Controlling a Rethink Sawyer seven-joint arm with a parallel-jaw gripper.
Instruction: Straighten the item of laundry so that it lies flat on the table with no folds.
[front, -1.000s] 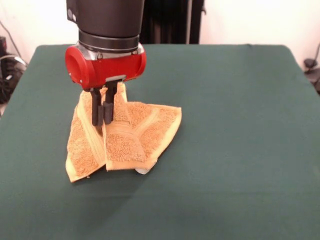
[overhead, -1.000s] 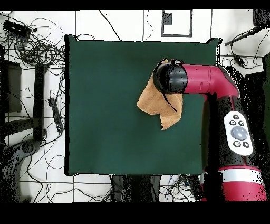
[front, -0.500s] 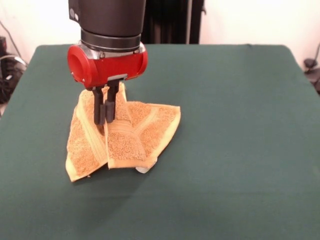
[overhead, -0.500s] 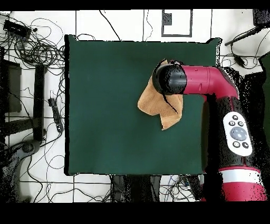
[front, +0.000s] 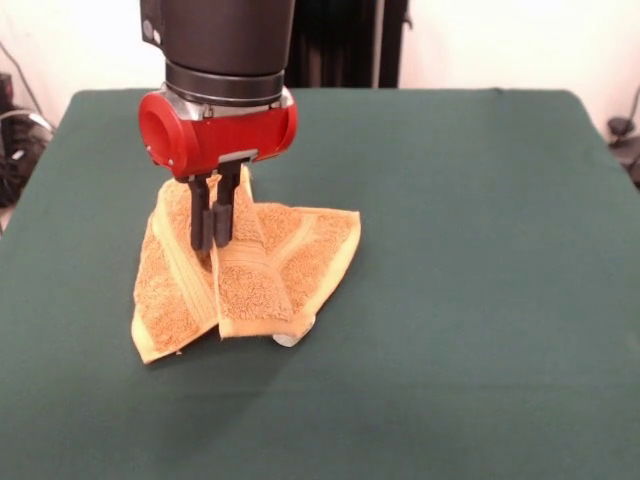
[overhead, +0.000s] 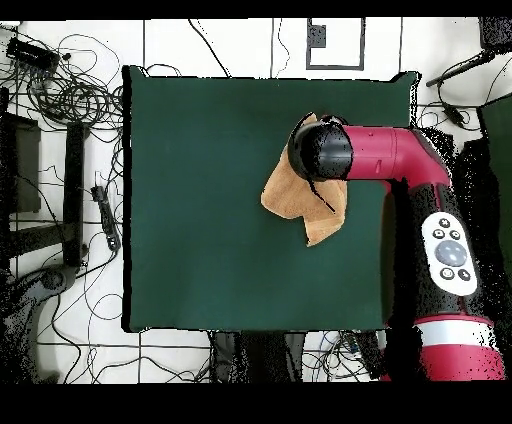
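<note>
My jaws (front: 212, 238) stayed pinched narrow on the folded towel (front: 250, 275), moved slightly sideways since 1 second ago; it lay crumpled on the worktop (front: 460, 300), barely shifted.

Dark green cloth-covered worktop (front: 480, 250), a golden-orange terry towel (front: 250, 285) lay directly on it, folded over itself in overlapping flaps, a small pale tag (front: 287, 340) at its near edge

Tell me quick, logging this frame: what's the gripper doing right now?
Gripper: shut on the towel, pinching a raised fold; the rest lies crumpled on the table.
</note>
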